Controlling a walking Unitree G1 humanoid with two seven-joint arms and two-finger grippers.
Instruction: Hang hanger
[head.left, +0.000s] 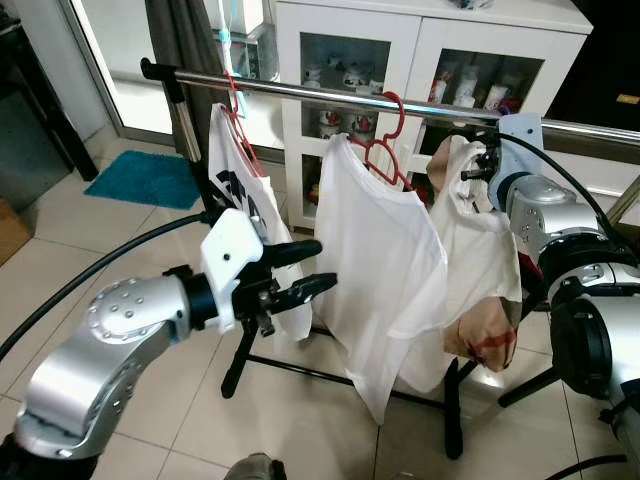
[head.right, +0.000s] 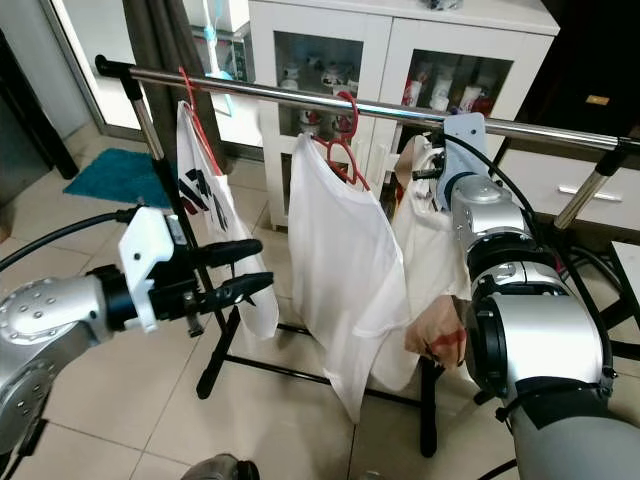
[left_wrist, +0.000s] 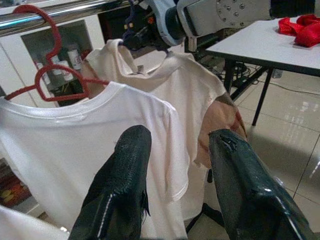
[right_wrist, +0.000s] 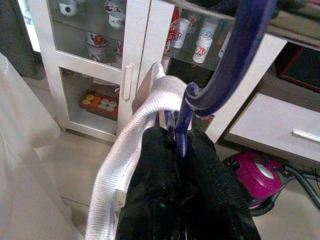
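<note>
A metal clothes rail (head.left: 400, 102) crosses the scene at chest height. Two red hangers (head.left: 385, 150) hang on it, each carrying a white T-shirt (head.left: 375, 270). At the rail's right part my right gripper (right_wrist: 180, 137) is shut on the neck of a dark blue hanger (right_wrist: 235, 60) that carries a cream shirt (head.left: 480, 250). The blue hook curves upward just under the rail; I cannot tell whether it rests on the bar. My left gripper (head.left: 310, 268) stands open, lower down in front of the left shirt (head.left: 235, 185), holding nothing.
A white cabinet (head.left: 430, 60) with glass doors and cups stands close behind the rail. The rack's black feet (head.left: 300, 370) spread over the tiled floor. A blue mat (head.left: 145, 178) lies at the far left. A pink vacuum cleaner (right_wrist: 260, 170) sits by the cabinet.
</note>
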